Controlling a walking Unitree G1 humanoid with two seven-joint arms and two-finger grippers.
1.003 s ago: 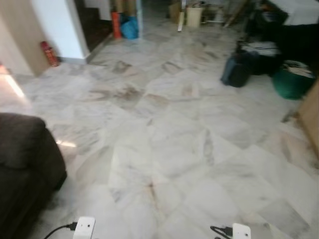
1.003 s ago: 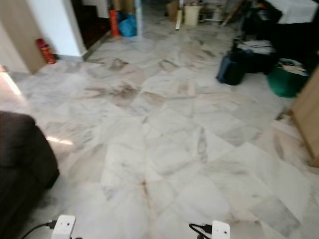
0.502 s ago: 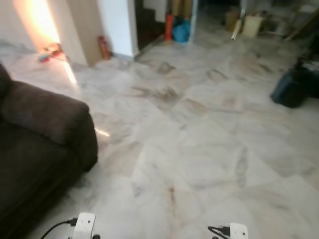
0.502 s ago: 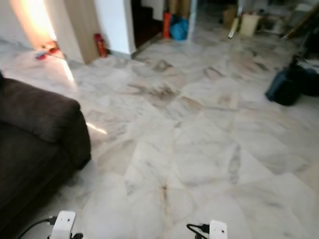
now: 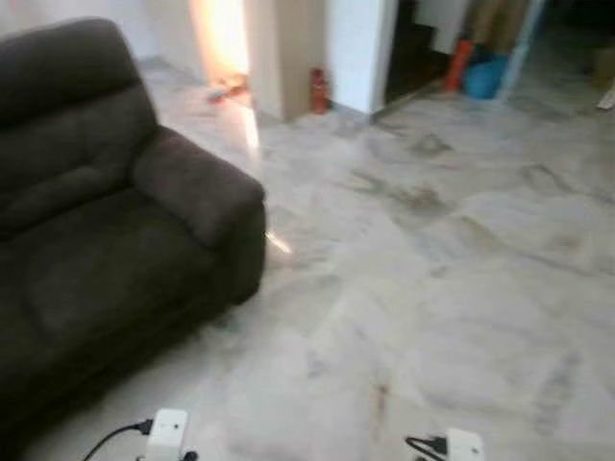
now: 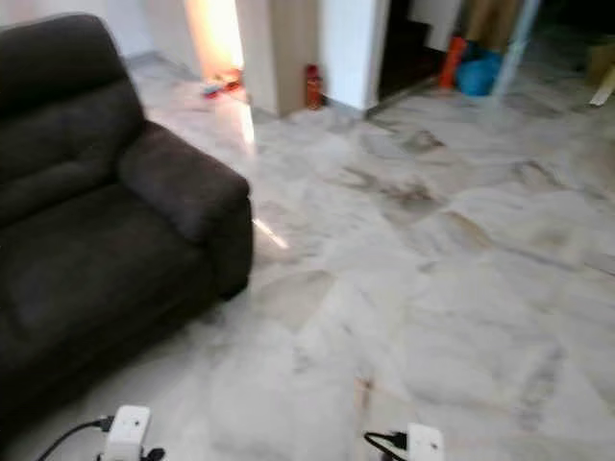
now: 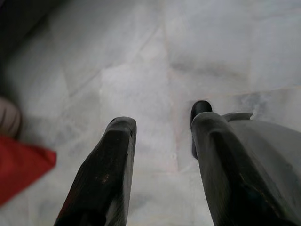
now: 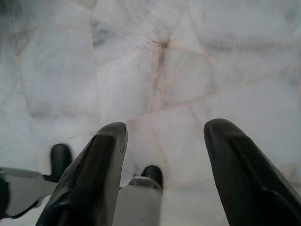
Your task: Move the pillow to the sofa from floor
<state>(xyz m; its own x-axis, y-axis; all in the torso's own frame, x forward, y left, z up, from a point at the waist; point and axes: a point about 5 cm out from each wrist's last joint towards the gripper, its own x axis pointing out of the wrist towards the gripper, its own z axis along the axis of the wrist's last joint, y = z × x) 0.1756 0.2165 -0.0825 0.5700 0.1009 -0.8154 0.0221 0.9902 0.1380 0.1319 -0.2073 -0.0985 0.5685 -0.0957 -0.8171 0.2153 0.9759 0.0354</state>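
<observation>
A dark brown sofa (image 5: 106,221) of soft, plush fabric, with a rounded padded arm, sits at the left on glossy white marble floor (image 5: 432,279) veined grey and brown. A red corner of cloth (image 7: 21,165), possibly the pillow, lies on the tiles near the left gripper (image 7: 162,136), whose fingers hang parted and empty. The right gripper (image 8: 164,141) hangs likewise spread over bare marble.

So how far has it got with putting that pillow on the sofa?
Nothing looks done yet. The dark sofa has a bare seat, and no pillow can be made out on the marble floor in the head views. In hand: nothing. Both the left gripper and right gripper hang open over the floor. Left to do: find the pillow, pick it up, place it on the sofa.
</observation>
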